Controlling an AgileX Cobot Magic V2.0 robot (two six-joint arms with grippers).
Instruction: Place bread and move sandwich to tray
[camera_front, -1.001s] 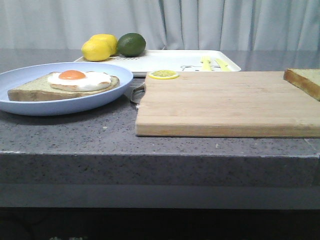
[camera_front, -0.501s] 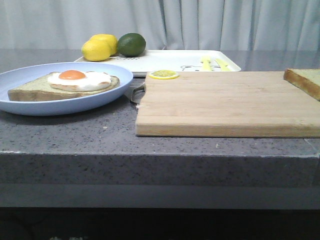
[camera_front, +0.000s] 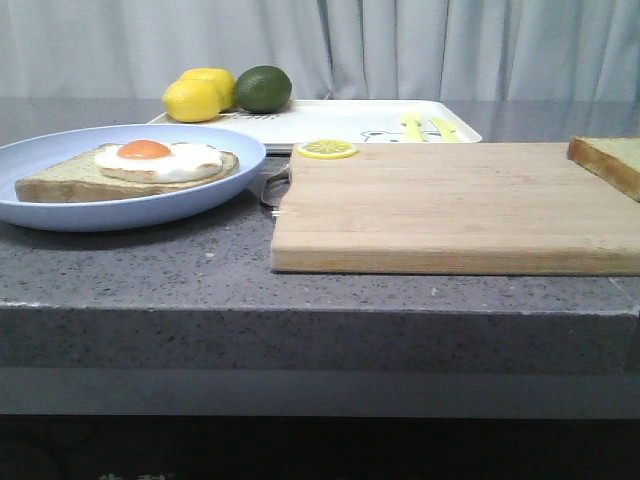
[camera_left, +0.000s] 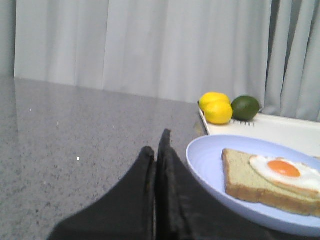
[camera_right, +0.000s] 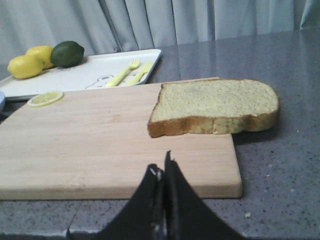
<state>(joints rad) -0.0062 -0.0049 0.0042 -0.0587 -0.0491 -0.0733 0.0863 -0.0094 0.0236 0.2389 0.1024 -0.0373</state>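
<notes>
Plain bread (camera_right: 215, 106) lying flat on the cutting board (camera_right: 100, 140), at its corner farthest from the plate (camera_front: 120, 205), long axis crosswise, just ahead of the right end effector (camera_right: 162, 172), fingers pressed together. Left end effector (camera_left: 159, 150) likewise pressed together beside the plate, farther away.

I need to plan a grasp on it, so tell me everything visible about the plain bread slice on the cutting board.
The bread is a thick plain slice with a brown crust and a pale tan-green, porous crumb. It lies flat on the far right corner of the pale wooden cutting board, one end overhanging the board's right edge above the grey countertop. Nothing lies on it. The right pincer, fingers together, points towards it without touching. In the front view only its left end shows.
</notes>
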